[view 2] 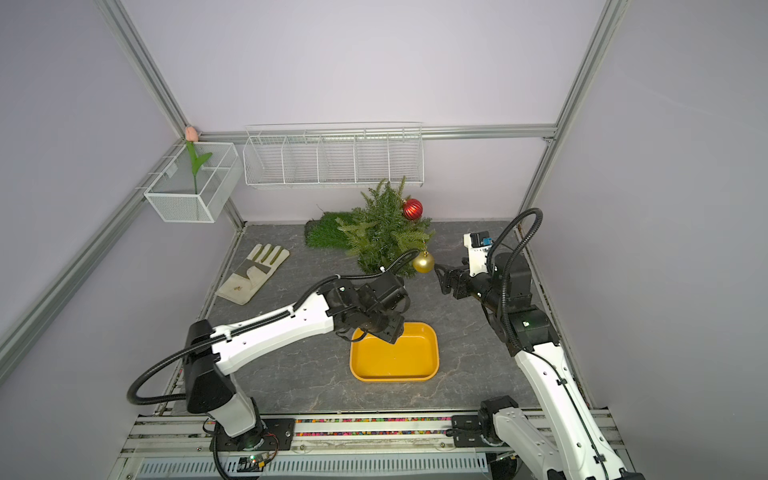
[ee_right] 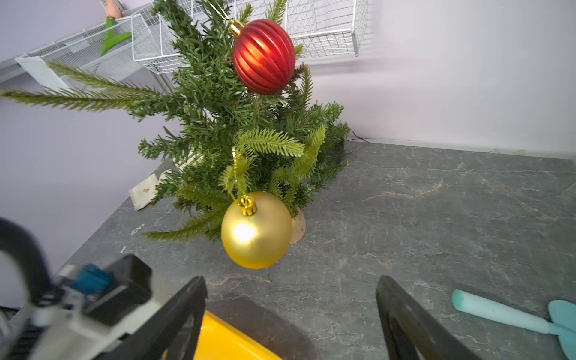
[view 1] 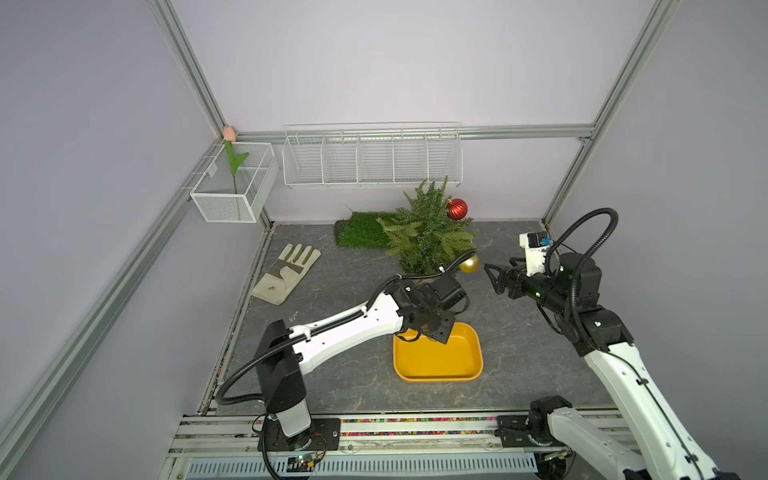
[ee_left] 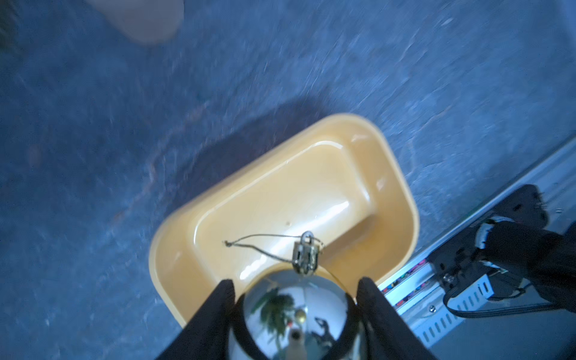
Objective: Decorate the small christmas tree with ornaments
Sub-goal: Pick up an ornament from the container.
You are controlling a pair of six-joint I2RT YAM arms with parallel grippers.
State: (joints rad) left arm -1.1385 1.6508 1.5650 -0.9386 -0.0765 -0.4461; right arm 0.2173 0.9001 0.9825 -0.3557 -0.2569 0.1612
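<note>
**Ornament Status: Two Hung, One Gripped**

The left gripper (ee_left: 296,282) is closed on the silver ornament (ee_left: 296,314), holding it above the yellow tray (ee_left: 399,193). The right gripper (ee_right: 291,280) is wide open and empty, facing the gold ornament (ee_right: 256,230). The gold ornament and the red ornament (ee_right: 264,56) hang on the small christmas tree (ee_right: 218,124), which stands at the rear of the tabletop (view 1: 353,390).

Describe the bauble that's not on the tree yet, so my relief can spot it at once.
Find the yellow tray. Just above it the left gripper clamps the silver bauble. It is mirror-bright and off the tree, unlike the red bauble and gold bauble hanging there.
</note>
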